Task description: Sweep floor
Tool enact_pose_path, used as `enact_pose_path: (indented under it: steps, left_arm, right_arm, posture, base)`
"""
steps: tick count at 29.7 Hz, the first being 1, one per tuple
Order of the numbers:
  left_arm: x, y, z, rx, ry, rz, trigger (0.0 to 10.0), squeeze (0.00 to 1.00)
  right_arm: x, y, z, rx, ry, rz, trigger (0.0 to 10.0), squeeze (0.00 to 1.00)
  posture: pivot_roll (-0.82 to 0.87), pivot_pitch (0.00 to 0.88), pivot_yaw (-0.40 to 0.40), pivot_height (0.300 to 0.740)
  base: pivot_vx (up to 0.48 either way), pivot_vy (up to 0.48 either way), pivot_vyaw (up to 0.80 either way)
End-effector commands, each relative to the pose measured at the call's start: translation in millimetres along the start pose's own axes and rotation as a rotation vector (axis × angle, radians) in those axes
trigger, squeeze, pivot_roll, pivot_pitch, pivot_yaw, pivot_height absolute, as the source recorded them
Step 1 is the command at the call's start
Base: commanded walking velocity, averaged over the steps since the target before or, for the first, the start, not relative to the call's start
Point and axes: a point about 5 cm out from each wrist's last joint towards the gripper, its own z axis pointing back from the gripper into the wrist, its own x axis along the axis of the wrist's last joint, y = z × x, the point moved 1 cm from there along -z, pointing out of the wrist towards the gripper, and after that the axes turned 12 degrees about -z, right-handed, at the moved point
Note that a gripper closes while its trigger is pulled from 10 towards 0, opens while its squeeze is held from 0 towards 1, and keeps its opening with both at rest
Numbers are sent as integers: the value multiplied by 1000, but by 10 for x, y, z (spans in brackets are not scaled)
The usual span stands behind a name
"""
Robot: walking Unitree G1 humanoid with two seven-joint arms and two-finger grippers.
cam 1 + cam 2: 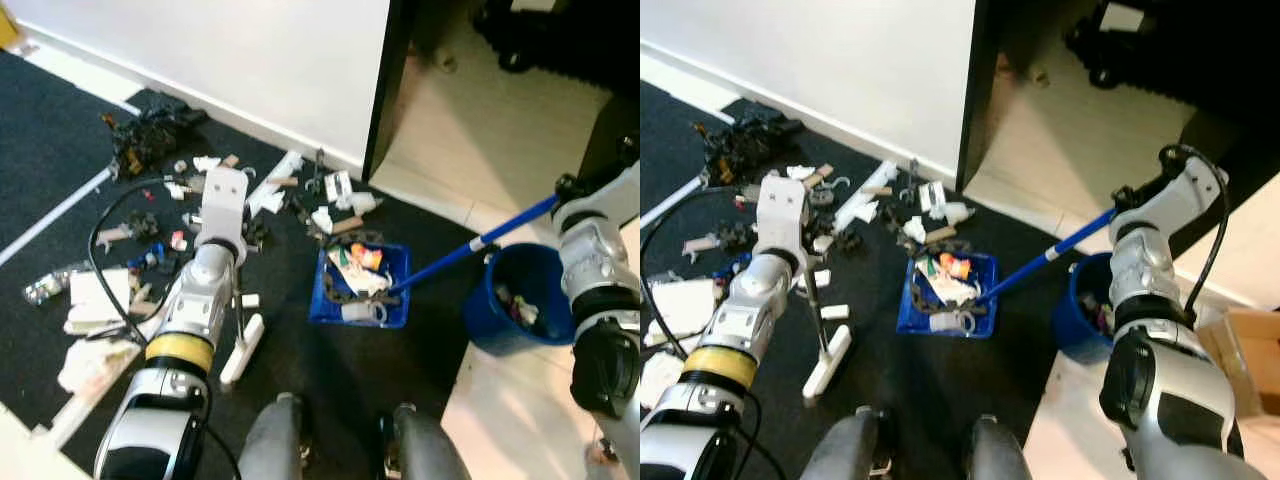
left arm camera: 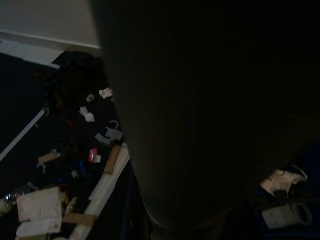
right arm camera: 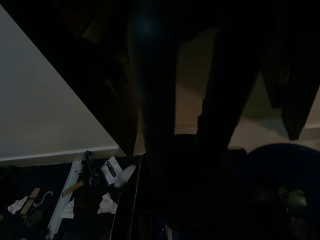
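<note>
A blue dustpan (image 1: 360, 290) lies on the black carpet (image 1: 40, 150), loaded with paper scraps, something orange and what looks like a dark chain. Its long blue handle (image 1: 470, 250) slopes up to the right arm (image 1: 1150, 270), whose wrist is bent above a blue bin (image 1: 520, 300) that stands on the pale floor (image 1: 500, 130) just beside the carpet edge and holds some rubbish. The right gripper's fingers are too dark in the right wrist view to judge, so whether they are apart or clamped on the handle cannot be told.

The left arm (image 1: 200, 300) reaches forward over the carpet. A thin dark rod runs down from its wrist to a white broom head (image 1: 243, 350) resting on the carpet, left of the dustpan. Its claw is closed on the rod.

Litter (image 1: 270, 195) is strewn across the carpet beyond the dustpan and toward the white wall (image 1: 250, 50): white scraps, cardboard bits, a black heap (image 1: 150, 130) and papers (image 1: 95, 300) at the left.
</note>
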Motion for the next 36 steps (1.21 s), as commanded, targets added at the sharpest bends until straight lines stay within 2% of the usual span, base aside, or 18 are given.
enact_pose_path:
  steps: [1, 6, 17, 20, 36]
  left_arm:
    - [24, -50, -23, -12, 9, 16, 10000, 0]
    - [2, -70, -19, -35, 23, -2, 10000, 0]
    - [1, -44, -20, -48, 32, 29, 10000, 0]
    - [39, -43, -6, -77, 4, 61, 10000, 0]
    - [46, -64, 1, -103, 8, 31, 10000, 0]
  right_arm:
    - [157, 18, -12, 18, -65, -14, 10000, 0]
    - [150, 31, -10, 23, -63, -3, 10000, 0]
    - [163, 87, -21, 30, -66, 1, 10000, 0]
    - [146, 94, -19, 27, -67, -7, 10000, 0]
    - [125, 76, -8, 19, -68, -15, 10000, 0]
  posture:
    - [18, 31, -8, 740]
    - [15, 32, -11, 740]
    - [24, 33, -14, 740]
    - [27, 36, -13, 740]
    - [32, 48, -4, 740]
  base:
    - [0, 0, 0]
    - [0, 0, 0]
    - [0, 0, 0]
    - [417, 0, 0]
    - [428, 0, 0]
